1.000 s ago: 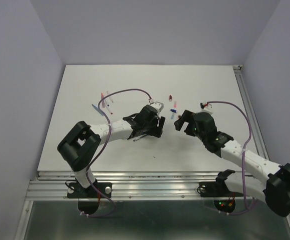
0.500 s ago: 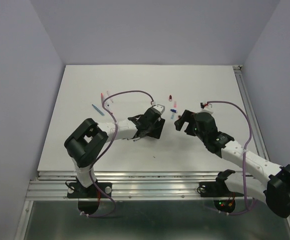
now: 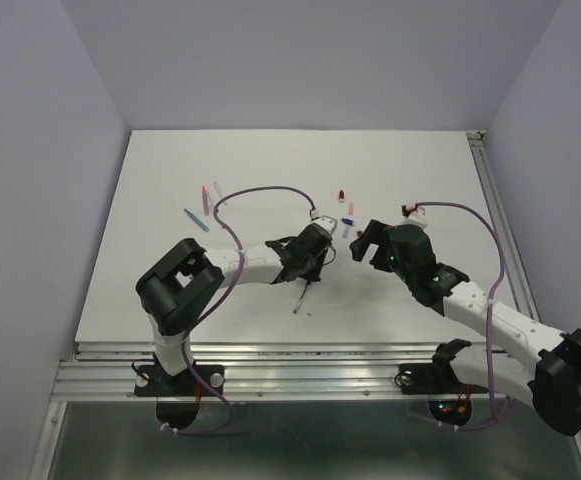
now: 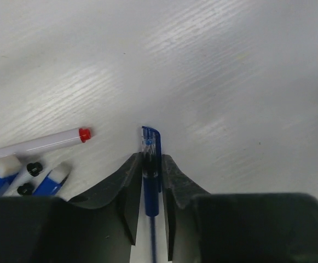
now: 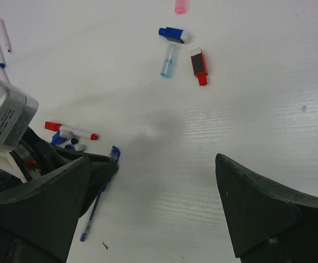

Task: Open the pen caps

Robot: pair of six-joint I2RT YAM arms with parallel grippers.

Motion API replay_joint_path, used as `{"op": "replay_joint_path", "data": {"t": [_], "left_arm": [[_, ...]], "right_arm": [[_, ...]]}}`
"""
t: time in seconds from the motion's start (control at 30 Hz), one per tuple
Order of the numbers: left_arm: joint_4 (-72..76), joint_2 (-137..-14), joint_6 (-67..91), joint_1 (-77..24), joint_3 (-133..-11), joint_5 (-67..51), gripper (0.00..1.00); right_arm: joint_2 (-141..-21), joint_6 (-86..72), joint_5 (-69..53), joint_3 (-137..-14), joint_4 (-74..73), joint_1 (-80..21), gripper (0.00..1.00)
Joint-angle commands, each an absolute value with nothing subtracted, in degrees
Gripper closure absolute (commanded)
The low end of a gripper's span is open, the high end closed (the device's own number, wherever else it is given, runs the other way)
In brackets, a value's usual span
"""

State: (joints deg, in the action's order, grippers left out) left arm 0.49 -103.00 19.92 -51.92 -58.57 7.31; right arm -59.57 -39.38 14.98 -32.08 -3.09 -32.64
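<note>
Left gripper (image 4: 150,156) is clamped on the blue pen (image 4: 150,192). Both fingers sit flush against its sides, and nothing else is in the pinch. The blue cap (image 4: 150,136) is on the pen and pokes out just past the fingertips. As far as I can tell the fingers overlap the cap's lower end, so your hold may be partly on the cap, not only the barrel. Can't tell whether the pen is off the table (image 3: 220,160) or lying on it.

Right gripper (image 3: 362,243) is spread wide and empty, hovering near the left one on the cap side.

Step in hand, my read: you're securing the pen with the left so the right can pull the cap. The cap is not yet off.

Next move calls for:
- Bring the right jaws over the exposed cap tip only.
- Line them up with the pen axis and close.
- Pull straight away from the left.

Little of the cap shows, so expect a narrow bite. If the left pinch covers the cap seam, the pull will fight your own grip. Re-seat further down the barrel first.

Elsewhere, a red cap (image 5: 198,64) and a blue-and-white piece (image 5: 173,34) lie loose well beyond. A white pen with a red end (image 4: 49,141) lies near the left fingers.
</note>
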Motion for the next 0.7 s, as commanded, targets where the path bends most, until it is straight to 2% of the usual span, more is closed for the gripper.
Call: {"op": "replay_joint_path", "data": {"t": [0.0,0.13,0.2,0.23,0.27,0.3,0.47,0.67], "left_arm": [[-2.63,-103.80,21.27,-55.02,-60.38,8.26,0.72],[-3.51,-104.32,21.09,-57.74,-61.52,9.66,0.75],[-4.13,-104.50,21.53,-58.88,-62.22,10.37,0.84],[-4.22,-104.41,22.23,-59.41,-62.23,10.63,0.93],[-4.13,-104.24,22.41,-59.68,-62.23,10.81,0.99],[-3.96,-103.80,22.67,-59.85,-62.23,10.98,1.00],[-2.99,-99.68,24.96,-60.21,-61.09,13.44,1.00],[1.31,-89.14,28.03,-60.29,-56.96,14.85,1.00]], "right_arm": [[-58.10,-38.94,17.22,-31.11,-2.72,-32.61,0.00],[-58.01,-39.11,17.23,-31.11,-3.16,-32.61,0.00],[-57.92,-39.46,17.23,-31.11,-3.25,-32.61,0.00],[-57.92,-39.64,17.14,-31.11,-3.69,-32.61,0.00],[-57.92,-39.81,17.14,-31.37,-3.87,-32.61,0.00],[-57.92,-40.08,17.05,-31.46,-4.13,-32.61,0.00],[-57.57,-41.75,16.00,-32.08,-5.89,-32.61,0.00],[-56.08,-42.72,10.38,-31.64,-3.96,-32.61,0.00]]}}
